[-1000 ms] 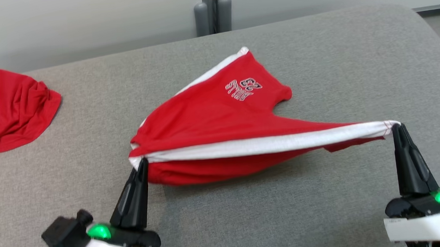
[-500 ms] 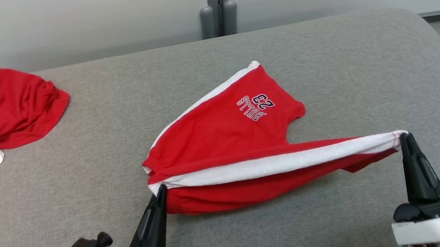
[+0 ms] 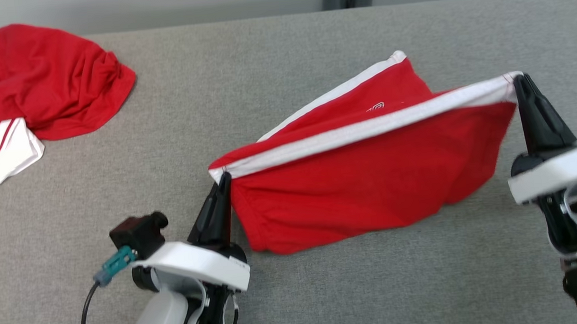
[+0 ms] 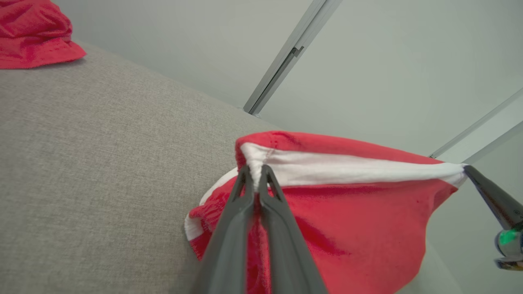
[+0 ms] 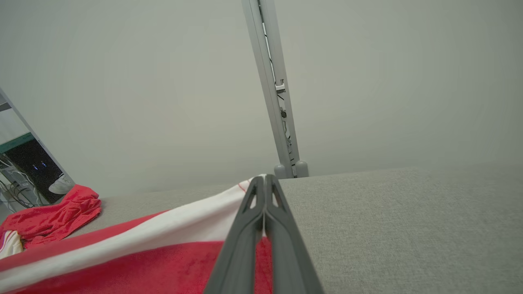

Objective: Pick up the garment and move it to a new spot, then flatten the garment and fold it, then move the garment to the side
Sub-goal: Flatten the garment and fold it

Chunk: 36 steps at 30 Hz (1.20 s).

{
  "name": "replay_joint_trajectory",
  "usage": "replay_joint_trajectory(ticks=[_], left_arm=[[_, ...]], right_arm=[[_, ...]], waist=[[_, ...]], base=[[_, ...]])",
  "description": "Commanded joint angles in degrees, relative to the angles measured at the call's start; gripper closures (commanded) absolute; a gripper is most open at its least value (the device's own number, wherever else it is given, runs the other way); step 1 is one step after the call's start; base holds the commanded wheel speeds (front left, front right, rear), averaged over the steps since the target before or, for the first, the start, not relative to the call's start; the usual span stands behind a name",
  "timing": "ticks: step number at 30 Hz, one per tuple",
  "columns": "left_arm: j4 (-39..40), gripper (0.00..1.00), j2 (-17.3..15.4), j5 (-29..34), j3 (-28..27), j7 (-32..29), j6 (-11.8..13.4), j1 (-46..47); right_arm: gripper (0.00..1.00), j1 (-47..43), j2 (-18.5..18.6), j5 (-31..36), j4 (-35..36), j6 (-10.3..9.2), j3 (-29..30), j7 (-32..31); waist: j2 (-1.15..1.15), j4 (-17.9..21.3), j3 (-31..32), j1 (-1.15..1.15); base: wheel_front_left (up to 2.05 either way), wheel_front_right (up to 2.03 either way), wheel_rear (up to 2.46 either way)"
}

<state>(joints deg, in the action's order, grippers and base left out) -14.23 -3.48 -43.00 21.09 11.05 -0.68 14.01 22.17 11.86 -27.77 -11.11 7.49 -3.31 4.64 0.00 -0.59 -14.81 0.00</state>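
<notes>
Open grey surface (image 3: 356, 288) around the hanging garment (image 3: 370, 187); crumpled red heap (image 3: 48, 81) well apart, far left.

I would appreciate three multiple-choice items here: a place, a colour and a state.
1. Where does the crumpled red garment lie on the grey surface? A) far left B) between the grippers C) near right
2. What colour is the band along the top of the red shorts? A) blue B) white C) black
3. How do the left gripper and right gripper stand? A) both open B) both shut on the band C) one open
Answers: 1A, it lies at the head view's upper left; 2B, the stretched strip is white; 3B, each pinches one band end.
</notes>
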Motion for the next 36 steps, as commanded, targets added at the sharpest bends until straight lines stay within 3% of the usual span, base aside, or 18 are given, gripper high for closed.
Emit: replay_joint_trajectory(ticks=[1,9,16,28,30,31,32,33,36], left_arm=[[-1.5,1.00,-0.2,-0.6,-0.3,0.2,0.4,2.2],[-11.9,1.00,0.4,-4.1,1.5,1.1,1.7,11.2],[-16.3,1.00,0.4,-8.2,6.1,2.3,2.5,16.1],[-18.8,1.00,0.5,-9.9,12.7,2.9,3.2,18.9],[-18.6,0.69,0.5,-9.3,13.9,3.0,3.3,19.3],[-18.5,0.51,0.5,-9.1,14.4,3.1,3.4,19.4],[-18.4,0.00,0.5,-8.5,14.9,3.1,3.6,19.5],[-18.2,0.00,0.5,-8.3,15.4,3.2,3.7,19.4],[-16.8,0.00,0.5,-7.2,16.2,3.6,3.6,19.0]], right_arm=[[1.00,2.5,1.1,-0.4,-2.2,0.01,-0.6,-0.5],[1.00,18.8,3.7,-1.9,-19.5,0.01,-8.7,-1.9],[1.00,28.8,4.7,-4.0,-33.4,0.01,-15.1,-1.4],[1.00,36.6,5.3,-7.2,-46.2,0.01,-23.6,-0.1],[1.00,37.7,5.4,-7.5,-47.8,0.01,-24.5,1.2],[0.68,38.1,5.4,-7.7,-48.6,0.01,-24.8,1.6],[0.46,38.4,5.2,-7.8,-49.4,0.01,-25.3,2.2],[0.02,38.7,5.1,-7.9,-50.2,0.01,-25.8,2.6],[0.00,39.8,4.5,-8.5,-51.6,0.01,-26.9,4.2]], waist=[[0.00,-1.3,-1.8,0.00],[0.00,-3.2,-5.6,0.00],[0.00,-5.2,-7.3,0.00],[0.00,-7.1,-7.8,0.00],[0.00,-7.4,-7.8,0.00],[0.00,-7.6,-7.9,0.00],[0.00,-7.7,-7.8,0.00],[0.00,-7.8,-7.8,0.00],[0.00,-7.9,-7.8,0.00]], base=[[0.00,0.00,0.00],[0.00,0.00,0.00],[0.00,0.00,0.00],[0.00,0.00,0.00],[0.00,0.00,0.00],[0.00,0.00,0.00],[0.00,0.00,0.00],[0.00,0.00,0.00],[0.00,0.00,0.00]])
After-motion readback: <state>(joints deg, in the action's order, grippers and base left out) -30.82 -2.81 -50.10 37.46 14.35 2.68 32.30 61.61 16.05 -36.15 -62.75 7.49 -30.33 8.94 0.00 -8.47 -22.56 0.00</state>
